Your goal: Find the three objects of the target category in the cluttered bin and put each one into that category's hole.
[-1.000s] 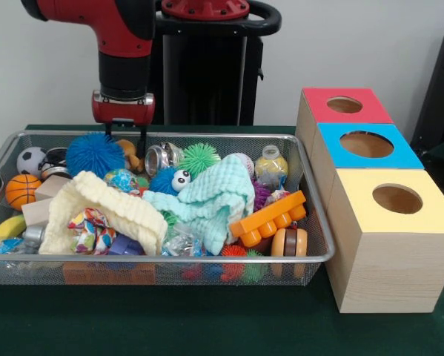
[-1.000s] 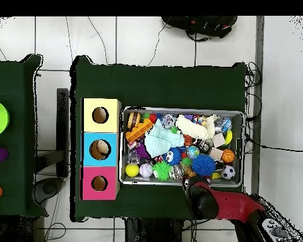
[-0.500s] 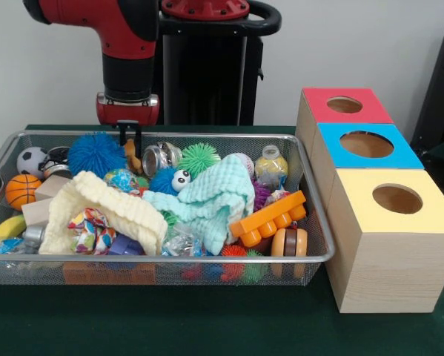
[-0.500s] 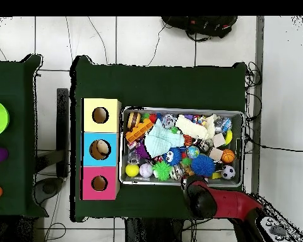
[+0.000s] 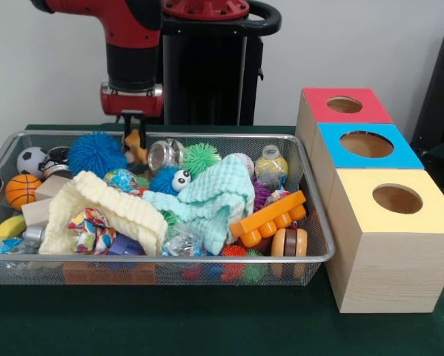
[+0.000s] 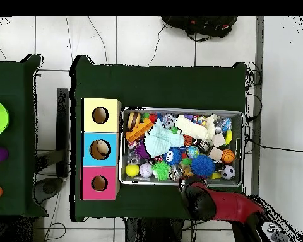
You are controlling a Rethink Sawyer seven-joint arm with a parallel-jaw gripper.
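Holding a small orange-tan toy (image 5: 135,142) pinched in the pincer (image 5: 133,132), just above the wire bin's (image 5: 310,194) back edge beside the blue spiky ball (image 5: 96,153). Probably to put it in its category's hole. Coloured hole boxes (image 5: 368,144) sit side by side.

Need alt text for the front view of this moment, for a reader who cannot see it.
A red and black robot arm holds its gripper just above the far edge of a wire mesh bin crammed with toys, balls and two knitted cloths. To the right stand three wooden boxes with round holes, topped yellow, blue and red.
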